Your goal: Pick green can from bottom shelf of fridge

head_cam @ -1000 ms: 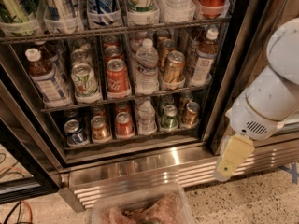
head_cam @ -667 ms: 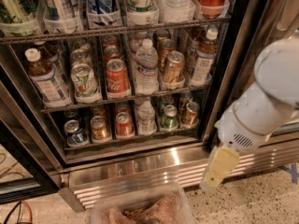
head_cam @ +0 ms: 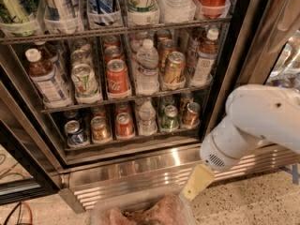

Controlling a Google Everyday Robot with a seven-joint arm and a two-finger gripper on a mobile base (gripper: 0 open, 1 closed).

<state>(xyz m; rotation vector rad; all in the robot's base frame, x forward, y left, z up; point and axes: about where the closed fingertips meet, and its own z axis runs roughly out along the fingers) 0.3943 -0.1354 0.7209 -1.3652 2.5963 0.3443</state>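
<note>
The fridge (head_cam: 225,78) stands open, with wire racks of drinks. On the bottom shelf (head_cam: 136,138) a row of small cans stands in clear lanes: blue, gold, red, a water bottle, then the green can (head_cam: 169,118) with its silver top, and a gold-brown can to its right. My gripper (head_cam: 197,182) hangs from the white arm (head_cam: 253,121) at the lower right. It is in front of the ribbed steel base, below and right of the green can and well apart from it. It holds nothing that I can see.
The ribbed stainless base (head_cam: 136,175) runs under the shelves. A clear plastic bin (head_cam: 140,210) with brownish contents sits on the floor just left of the gripper. The glass door (head_cam: 21,182) stands open at the left, with cables on the floor. The middle rack holds larger cans and bottles.
The arm has swung left and downward, bringing the gripper from the right door frame to in front of the steel base. The cans have not moved.
</note>
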